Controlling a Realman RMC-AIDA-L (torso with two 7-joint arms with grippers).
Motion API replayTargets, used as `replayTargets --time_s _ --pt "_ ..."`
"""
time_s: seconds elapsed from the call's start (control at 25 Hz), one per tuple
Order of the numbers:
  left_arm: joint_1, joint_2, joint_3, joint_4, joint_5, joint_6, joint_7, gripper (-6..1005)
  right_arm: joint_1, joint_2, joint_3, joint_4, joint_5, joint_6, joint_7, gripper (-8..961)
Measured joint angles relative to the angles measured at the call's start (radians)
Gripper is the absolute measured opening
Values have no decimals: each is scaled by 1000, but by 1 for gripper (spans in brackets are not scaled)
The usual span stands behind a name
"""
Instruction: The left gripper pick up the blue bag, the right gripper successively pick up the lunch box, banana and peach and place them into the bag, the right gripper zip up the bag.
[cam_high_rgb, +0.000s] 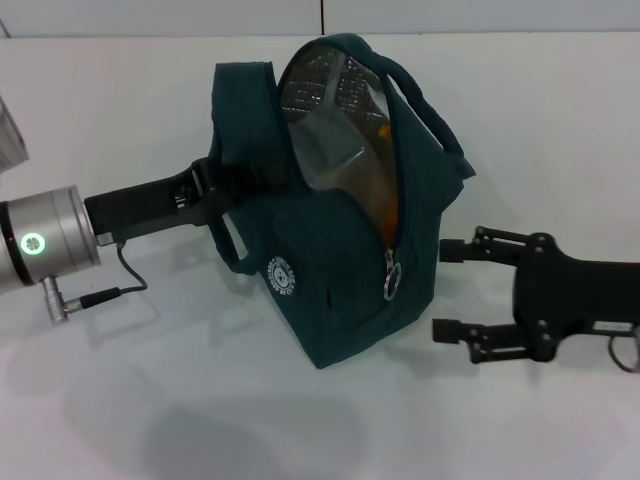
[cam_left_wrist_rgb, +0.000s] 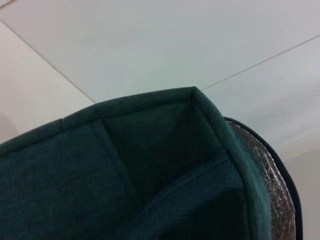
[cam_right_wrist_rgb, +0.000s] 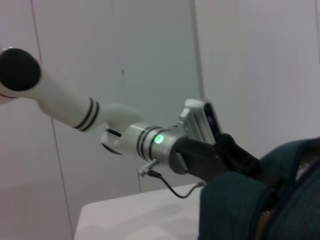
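The blue bag (cam_high_rgb: 340, 270) stands tilted in the middle of the table, its mouth open on silver foil lining (cam_high_rgb: 320, 80). Inside shows a clear lunch box (cam_high_rgb: 330, 150) and an orange strip of banana (cam_high_rgb: 388, 205). The peach is hidden. The zipper ring pull (cam_high_rgb: 390, 284) hangs low on the bag's front. My left gripper (cam_high_rgb: 215, 190) is shut on the bag's left side beside a loop handle, its fingertips buried in fabric. My right gripper (cam_high_rgb: 442, 289) stands open and empty just right of the bag, level with the ring pull. The lower half of the left wrist view is filled by bag fabric (cam_left_wrist_rgb: 125, 175).
A white table (cam_high_rgb: 150, 400) lies under everything. A black cable (cam_high_rgb: 125, 275) hangs from the left wrist. The right wrist view shows the left arm (cam_right_wrist_rgb: 150, 142) with its green light, reaching to the bag (cam_right_wrist_rgb: 260, 210), with a white wall behind.
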Motion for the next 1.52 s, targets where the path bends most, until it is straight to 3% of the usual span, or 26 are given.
replayTargets --time_s 0.44,0.6,1.0,1.52 --pt "-2 1 0 2 -1 0 2 32 54 4 -28 88 25 44 -13 841" --pt "-4 0 0 -1 -1 0 8 32 61 4 -81 114 73 65 -28 840" --pt "-6 -1 5 -3 -1 -1 8 32 65 4 -206 119 156 135 -30 835" --pt "-4 -1 6 -11 -1 0 11 32 66 4 -242 118 182 159 -31 828"
